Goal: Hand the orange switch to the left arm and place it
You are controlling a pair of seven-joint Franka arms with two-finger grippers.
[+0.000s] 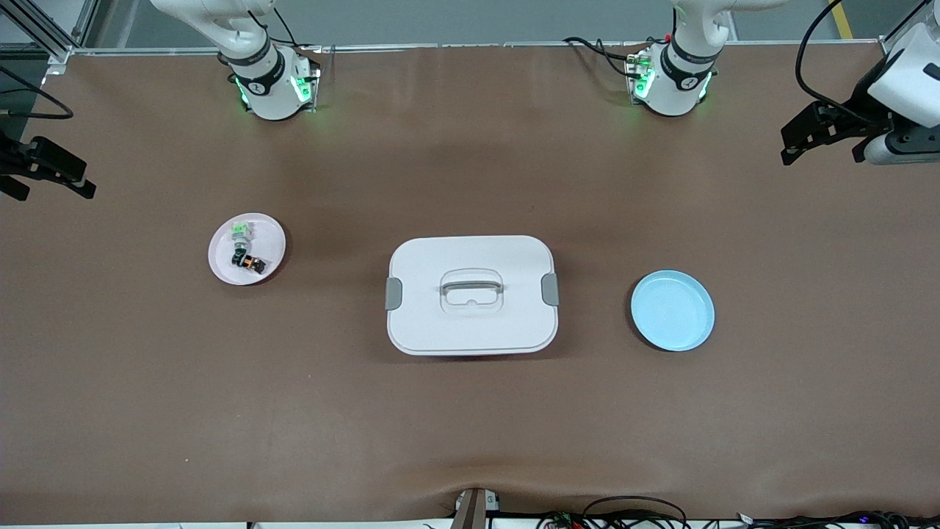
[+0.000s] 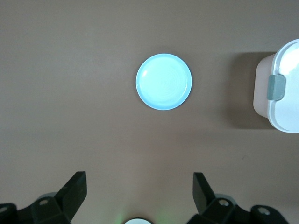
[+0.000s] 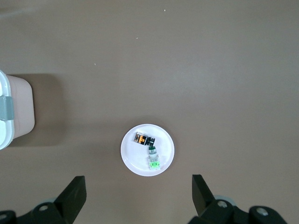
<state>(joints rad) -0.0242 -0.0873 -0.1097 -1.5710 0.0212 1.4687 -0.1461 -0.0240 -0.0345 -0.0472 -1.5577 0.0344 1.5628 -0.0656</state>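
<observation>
The orange switch (image 1: 250, 261), tiny and black with an orange end, lies on a small white plate (image 1: 268, 239) beside a green-and-white component (image 1: 240, 231). In the right wrist view the switch (image 3: 144, 139) lies on the plate (image 3: 135, 156) well below my right gripper (image 3: 138, 184), which is open and empty. In the front view the right gripper (image 1: 48, 184) hangs high over the right arm's end of the table. My left gripper (image 1: 821, 147) hangs high over the left arm's end, open and empty (image 2: 139, 179). The white box (image 1: 471, 294) stands mid-table.
An empty light blue plate (image 1: 672, 310) lies between the box and the left arm's end, and also shows in the left wrist view (image 2: 164, 81). The box's edge shows in both wrist views, left (image 2: 280, 93) and right (image 3: 21, 109). Cables lie along the table's near edge (image 1: 631, 514).
</observation>
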